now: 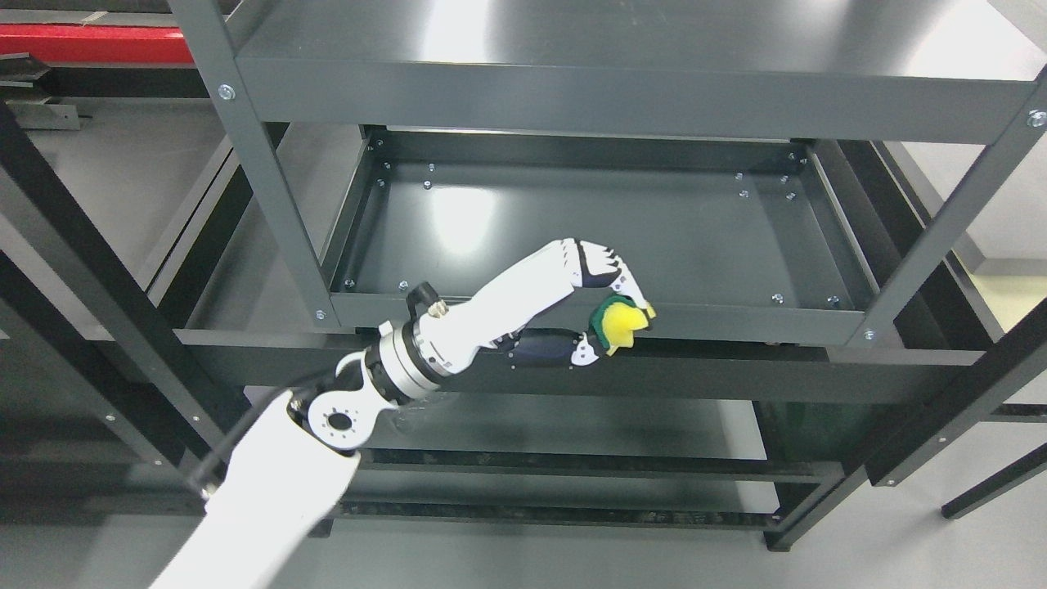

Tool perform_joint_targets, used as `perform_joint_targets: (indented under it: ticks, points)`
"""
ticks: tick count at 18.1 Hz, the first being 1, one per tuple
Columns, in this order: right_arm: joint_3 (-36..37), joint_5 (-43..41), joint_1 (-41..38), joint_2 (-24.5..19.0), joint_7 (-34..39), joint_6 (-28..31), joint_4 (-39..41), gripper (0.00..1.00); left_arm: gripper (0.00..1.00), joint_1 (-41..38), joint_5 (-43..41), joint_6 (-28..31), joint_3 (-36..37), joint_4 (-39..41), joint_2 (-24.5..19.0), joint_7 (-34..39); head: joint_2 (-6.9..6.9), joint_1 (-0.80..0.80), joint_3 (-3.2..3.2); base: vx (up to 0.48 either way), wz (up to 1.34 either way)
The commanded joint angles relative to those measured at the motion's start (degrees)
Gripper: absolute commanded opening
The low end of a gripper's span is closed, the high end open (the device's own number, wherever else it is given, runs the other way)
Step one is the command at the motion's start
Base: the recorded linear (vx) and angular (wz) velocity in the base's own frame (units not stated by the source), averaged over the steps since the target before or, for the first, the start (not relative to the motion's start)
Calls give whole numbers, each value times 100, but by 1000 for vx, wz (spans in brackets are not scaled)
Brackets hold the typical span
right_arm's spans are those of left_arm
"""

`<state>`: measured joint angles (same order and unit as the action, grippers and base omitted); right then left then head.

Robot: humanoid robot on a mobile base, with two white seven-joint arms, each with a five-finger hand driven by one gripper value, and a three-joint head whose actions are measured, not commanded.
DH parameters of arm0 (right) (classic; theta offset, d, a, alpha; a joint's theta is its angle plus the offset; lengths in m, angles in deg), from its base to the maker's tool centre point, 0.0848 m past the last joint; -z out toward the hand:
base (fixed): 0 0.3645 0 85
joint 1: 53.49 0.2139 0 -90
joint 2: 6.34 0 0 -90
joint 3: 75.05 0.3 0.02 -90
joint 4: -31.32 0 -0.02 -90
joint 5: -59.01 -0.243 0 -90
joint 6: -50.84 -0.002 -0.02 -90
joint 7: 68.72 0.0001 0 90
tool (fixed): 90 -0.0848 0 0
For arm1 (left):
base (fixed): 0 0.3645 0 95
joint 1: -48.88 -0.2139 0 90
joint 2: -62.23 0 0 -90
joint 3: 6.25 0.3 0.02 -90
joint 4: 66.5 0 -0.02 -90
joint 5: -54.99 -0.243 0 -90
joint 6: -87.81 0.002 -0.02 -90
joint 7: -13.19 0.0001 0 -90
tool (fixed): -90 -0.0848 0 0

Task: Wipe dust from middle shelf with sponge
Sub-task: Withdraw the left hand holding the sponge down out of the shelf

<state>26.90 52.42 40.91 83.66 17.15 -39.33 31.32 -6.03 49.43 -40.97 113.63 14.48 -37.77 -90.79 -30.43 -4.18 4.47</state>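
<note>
the left hand (564,303) has its fingers curled tight around the sponge (623,323), yellow with a green backing, pinched between fingertips and thumb. the sponge sits at the front lip of the middle shelf (572,221), about midway along it, seemingly over the rim rather than down on the tray floor; whether it touches the metal is hard to tell. the shelf surface looks dark, glossy and bare, with no dust or wipe streaks clear enough to judge. so the pickup is done, and the wiping itself looks to be either starting or not yet begun: most of the tray behind the hand has no sign of being covered. the right arm does not show.
</note>
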Motion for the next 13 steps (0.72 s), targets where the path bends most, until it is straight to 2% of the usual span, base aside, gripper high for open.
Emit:
perform_joint_targets:
  ticks: [1, 4, 6, 8, 13]
  points:
    - [0, 0, 0, 100, 0, 422, 100, 100, 2, -1363, -130, 869, -1818, -66, 900, 832, 0, 0, 0, 0, 0]
    - [0, 0, 0, 100, 0, 422, 100, 100, 1, -1803, -130, 1730, -2083, 627, 900, 1905, 0, 0, 0, 0, 0]
    - [0, 0, 0, 100, 0, 422, 100, 100, 1, -2066, -121, 1952, -2084, 1241, 900, 2371, 0, 0, 0, 0, 0]
    - [0, 0, 0, 100, 0, 422, 100, 100, 1, -2181, -121, 2118, -2101, 1621, 900, 2417, 0, 0, 0, 0, 0]
    - [0, 0, 0, 100, 0, 422, 100, 100, 0, -2234, 247, 3041, -2408, 2042, 900, 2400, 0, 0, 0, 0, 0]
